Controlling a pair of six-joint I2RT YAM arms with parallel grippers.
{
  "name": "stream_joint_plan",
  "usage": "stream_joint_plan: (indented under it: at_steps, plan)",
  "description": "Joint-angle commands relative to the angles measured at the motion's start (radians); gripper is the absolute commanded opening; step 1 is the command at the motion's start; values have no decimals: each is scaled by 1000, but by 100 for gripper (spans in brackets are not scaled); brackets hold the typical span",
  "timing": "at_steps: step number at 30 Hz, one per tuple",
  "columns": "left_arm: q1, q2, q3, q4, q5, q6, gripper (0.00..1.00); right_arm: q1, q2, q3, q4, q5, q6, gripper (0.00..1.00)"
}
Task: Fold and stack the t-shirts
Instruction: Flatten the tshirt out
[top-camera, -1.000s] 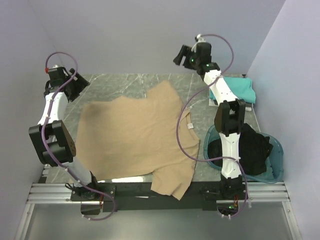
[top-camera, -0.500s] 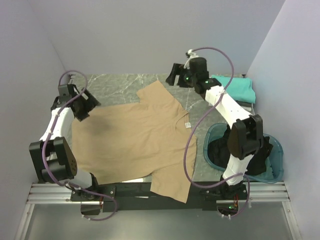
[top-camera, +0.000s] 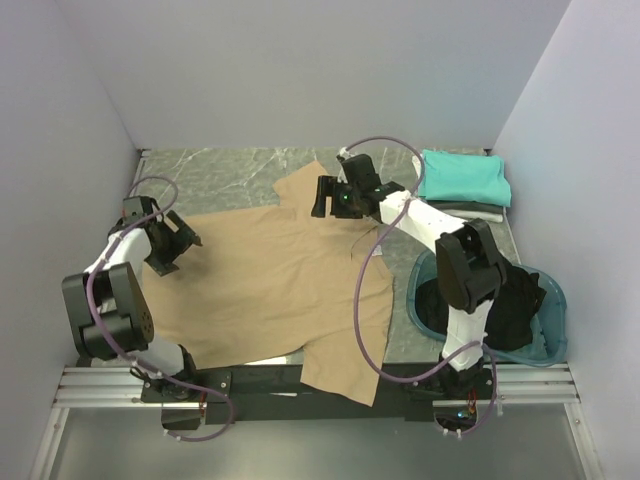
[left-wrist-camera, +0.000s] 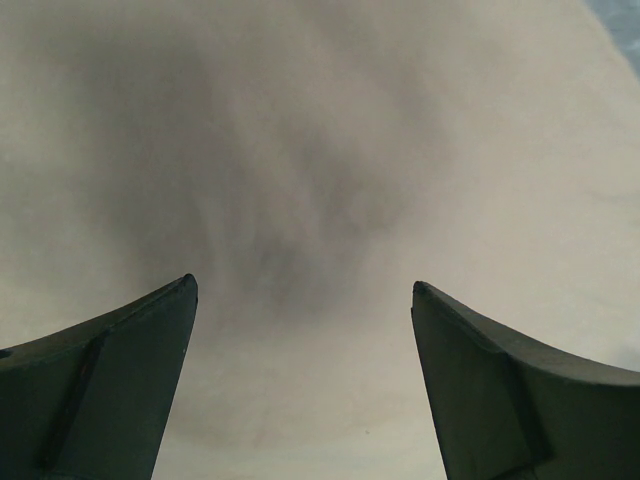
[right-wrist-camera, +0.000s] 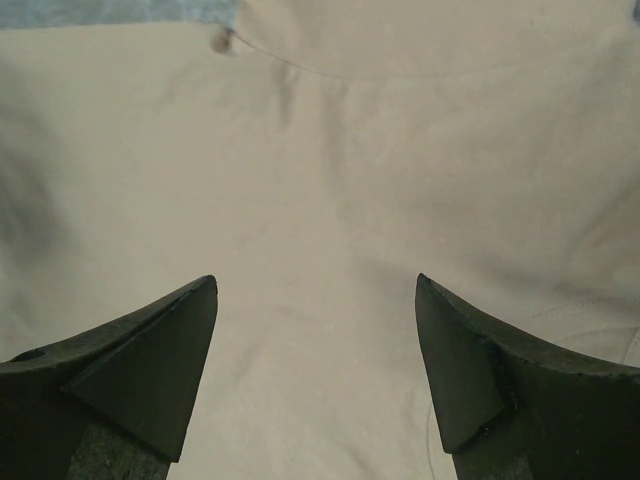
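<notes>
A tan t-shirt (top-camera: 270, 285) lies spread flat over the table, one sleeve pointing to the back, the other hanging over the front edge. My left gripper (top-camera: 178, 243) hovers at the shirt's left edge, jaws open, only tan cloth (left-wrist-camera: 300, 200) beneath them. My right gripper (top-camera: 322, 197) is over the back sleeve, open, with tan cloth (right-wrist-camera: 320, 180) filling its view and nothing held. A folded teal t-shirt (top-camera: 462, 178) rests on a grey one at the back right. Black t-shirts (top-camera: 510, 300) fill the basin.
A round teal basin (top-camera: 555, 330) stands at the right front, beside the right arm's base. Purple walls close in the back and both sides. The right arm's cable loops over the shirt's collar area (top-camera: 372, 250).
Both arms have come down from raised poses at the back and swung inward over the tan shirt. The shirt now lies flatter, with its back sleeve spread out.
</notes>
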Motion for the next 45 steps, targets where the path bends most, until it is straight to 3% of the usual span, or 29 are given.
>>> stream_joint_plan:
  at_steps: [1, 21, 36, 45]
  plan:
    - [10, 66, 0, 57, -5, 32, 93, -7, 65, 60, -36, 48, 27, 86]
    - [17, 384, 203, 96, 21, 62, 91, -126, 327, 232, -168, 25, 102, 85]
    - [-91, 727, 654, 1, 33, 65, 90, -228, 530, 618, -337, 14, 116, 84]
    - [-135, 829, 838, -44, 62, 55, 90, -290, 593, 718, -371, 11, 116, 84]
